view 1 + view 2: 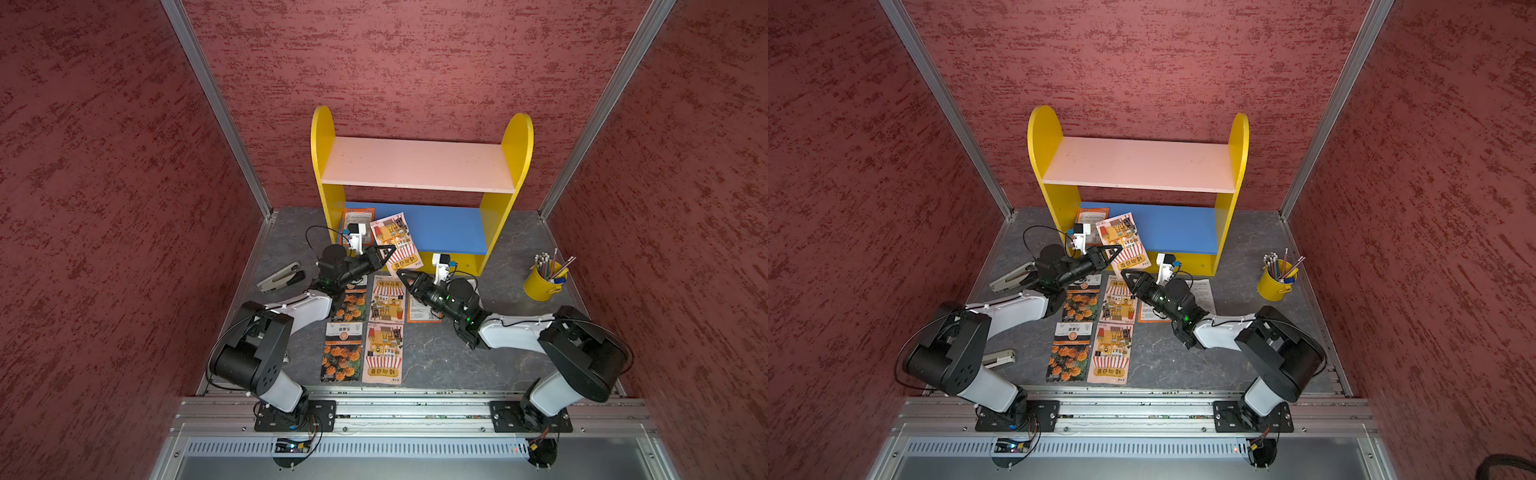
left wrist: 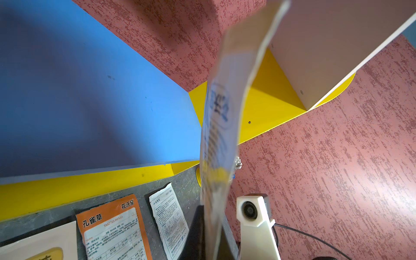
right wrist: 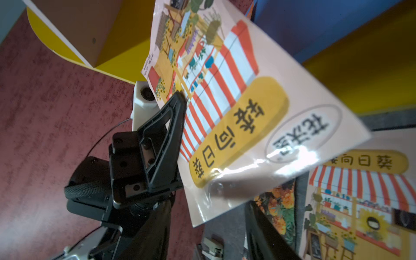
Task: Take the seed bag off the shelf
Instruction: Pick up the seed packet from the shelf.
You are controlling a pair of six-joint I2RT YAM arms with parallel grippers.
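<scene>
Top views: left gripper (image 1: 388, 249) is clamped on the side edge of the seed bag (image 1: 394, 237), a flat glossy plastic packet printed with a red-and-white striped awning and a yellow label. Bag hangs tilted in the air, upper end over the blue lower board (image 1: 449, 230) of the shelf (image 1: 517, 141), a small wooden rack with yellow round-topped sides and a pale pink top board. Bag's lower end is out past the front lip; can't tell if it touches the board. Right gripper (image 1: 401, 274) sits just below the bag, apart from it. An orange-bordered packet (image 1: 357, 216) lies on the blue board by the side panel. More flat packets (image 1: 382, 353) are lined up on the grey stone-look table (image 1: 449, 357); a grey stapler (image 1: 280, 277) and a yellow metal cup of pencils (image 1: 540, 284) sit off to the sides.

Left wrist: seed bag (image 2: 222, 126) seen edge-on, thin as a sheet, bowing slightly, pinched between my closed fingers (image 2: 195, 234).

Right wrist: right gripper's fingers (image 3: 267, 236) are spread apart with nothing between them; the bag's shiny face is above, glare on the film.

Handling, my read: very light, floppy, slick film, will flap and may slide in a shallow pinch. Best hold is deep on a sealed edge; seeds inside can shift, so go slow
</scene>
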